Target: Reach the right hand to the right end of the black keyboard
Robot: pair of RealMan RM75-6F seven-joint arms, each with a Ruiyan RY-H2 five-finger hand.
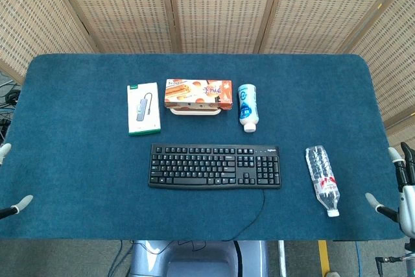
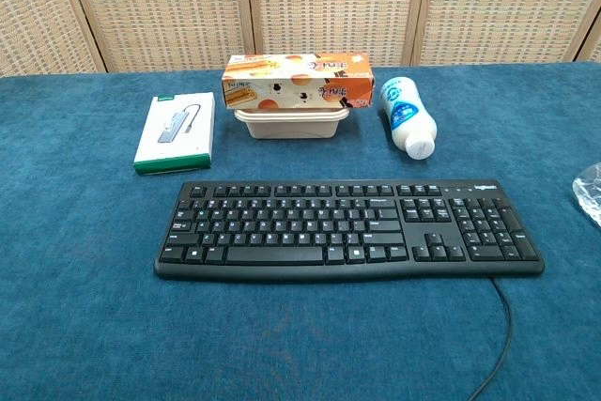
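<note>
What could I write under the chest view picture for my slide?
A black keyboard waits on the blue table, with a white box, snack box and white bottle behind it.

Blue-carpeted table (image 1: 78, 180) fills the frame. Centre: black keyboard (image 1: 215, 166). Above it: white box (image 1: 143, 109), snack box (image 1: 198, 93) on tub (image 1: 193, 111), white bottle (image 1: 248, 107). Right: clear bottle (image 1: 322, 179).

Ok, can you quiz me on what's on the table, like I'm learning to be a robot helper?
1. True or false: the right hand is touching the black keyboard.
2. What lies between the keyboard and the right hand? A) snack box B) clear bottle C) green-and-white box
3. How many bottles lie on the table?

Key: 1 false, they are apart; 2 B; 3 two.
</note>
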